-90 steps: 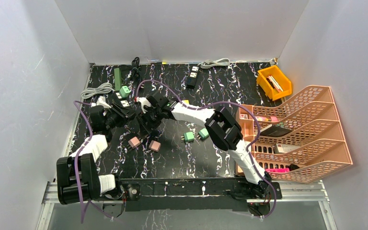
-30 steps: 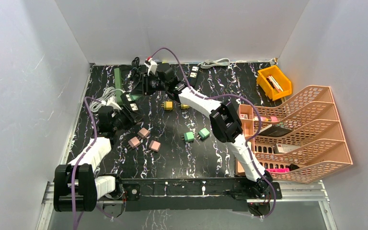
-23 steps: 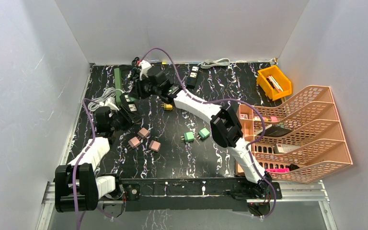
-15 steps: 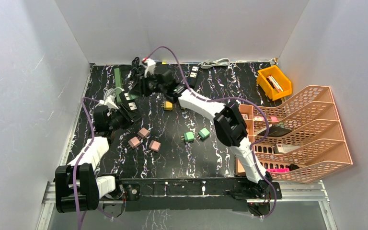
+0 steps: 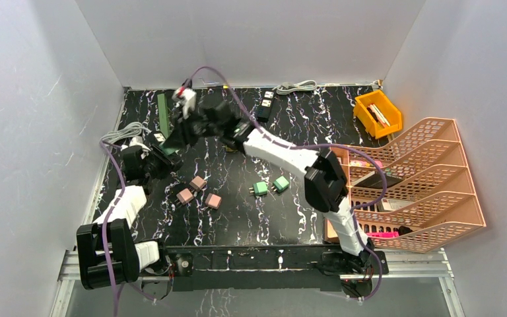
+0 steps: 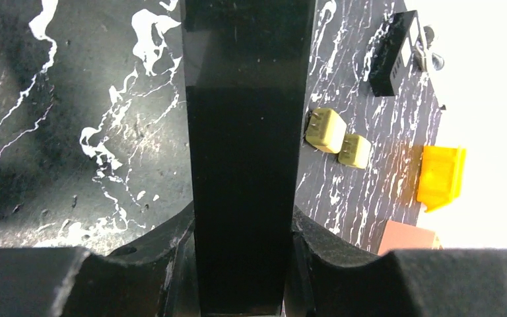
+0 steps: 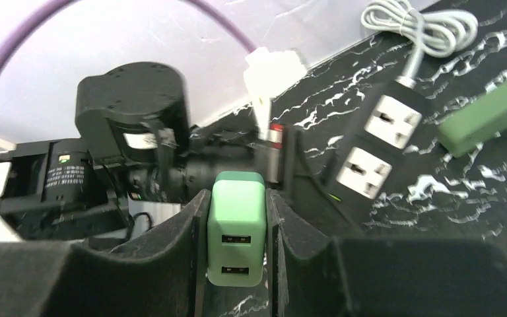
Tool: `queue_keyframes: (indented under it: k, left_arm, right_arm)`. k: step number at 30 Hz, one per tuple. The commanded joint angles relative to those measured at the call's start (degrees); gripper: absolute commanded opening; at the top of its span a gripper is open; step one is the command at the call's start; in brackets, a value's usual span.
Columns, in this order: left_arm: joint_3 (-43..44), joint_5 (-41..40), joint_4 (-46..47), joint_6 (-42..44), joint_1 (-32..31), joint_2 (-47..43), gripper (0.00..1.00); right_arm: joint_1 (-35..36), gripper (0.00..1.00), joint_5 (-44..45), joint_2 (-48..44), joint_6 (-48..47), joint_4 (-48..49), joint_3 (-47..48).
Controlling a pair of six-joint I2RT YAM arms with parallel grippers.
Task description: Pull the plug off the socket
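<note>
r gripper (image 7: 236,195) is clamped on the green plug (image 7: 236,231). the plug's 2 small slots face the wrist cam. l gripper (image 6: 241,221) is squeezed on the black socket strip (image 6: 244,119), which fills the gap btw its fingers. in the r wrist view the strip runs off to the right of the plug w/ 2 white sockets bare. can't tell if the plug's pins touch anything, they are hidden behind it. the l arm's wrist (image 7: 132,152) sits just behind the plug, so the 2 grippers are v close.

around: past the strip, right of the r gripper, are a green bar (image 7: 495,115) and a coiled white cable (image 7: 422,23). right of the l gripper's fingers, 2 yellow plugs (image 6: 325,130) lie side by side. further out are a black power strip (image 6: 393,46) and a yellow bin (image 6: 441,174). from the top, 3 pink plugs (image 5: 198,183) lie near the l gripper, toward the arm bases. 2 spare green plugs (image 5: 260,189) lie further right. pink file trays (image 5: 409,191) stand well apart by the right wall.

vs 0.5 s ago: r gripper was up by the back of the table (image 5: 290,224), apart from the l one. now it has swung over next to it. l gripper has slid a bit to its left. loose plugs have not moved.
</note>
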Motion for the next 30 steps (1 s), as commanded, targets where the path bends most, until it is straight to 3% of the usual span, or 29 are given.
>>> queue_keyframes:
  k: [1, 5, 10, 12, 16, 26, 27, 30]
  left_arm:
    - [3.5, -1.0, -1.4, -0.2, 0.6, -0.7, 0.00]
    - [4.1, 2.1, -1.4, -0.5, 2.3, 0.8, 0.00]
    - [8.1, 8.2, -5.7, 0.1, 4.2, 8.3, 0.00]
    - [8.2, 12.8, -3.5, -1.6, 5.4, 10.2, 0.00]
    - [9.1, 15.0, -4.9, -1.6, 6.1, 12.5, 0.01]
    - [10.7, 13.2, -12.7, 3.7, 6.7, 8.9, 0.67]
    - [11.3, 12.6, -14.2, 4.5, 6.7, 7.9, 0.77]
    - [13.9, 10.5, -19.6, 6.6, 6.9, 5.1, 0.84]
  right_arm:
    - [-15.5, 0.00, -23.0, -3.0, 20.0, 16.4, -8.9]
    - [-17.7, 0.00, -17.0, -12.5, 11.1, 12.1, -22.1]
    - [-24.8, 0.00, -17.2, -23.1, 10.6, 14.1, -42.7]
    - [-27.8, 0.00, -18.6, -26.6, 11.7, 15.9, -51.1]
    - [-32.1, 0.00, -20.3, -31.4, 12.8, 18.0, -60.9]
    - [-34.0, 0.00, -18.6, -27.3, 12.0, 19.7, -64.7]
    - [-34.0, 0.00, -18.7, -26.6, 12.0, 19.9, -64.3]
    - [-34.0, 0.00, -18.0, -23.5, 11.7, 19.5, -63.2]
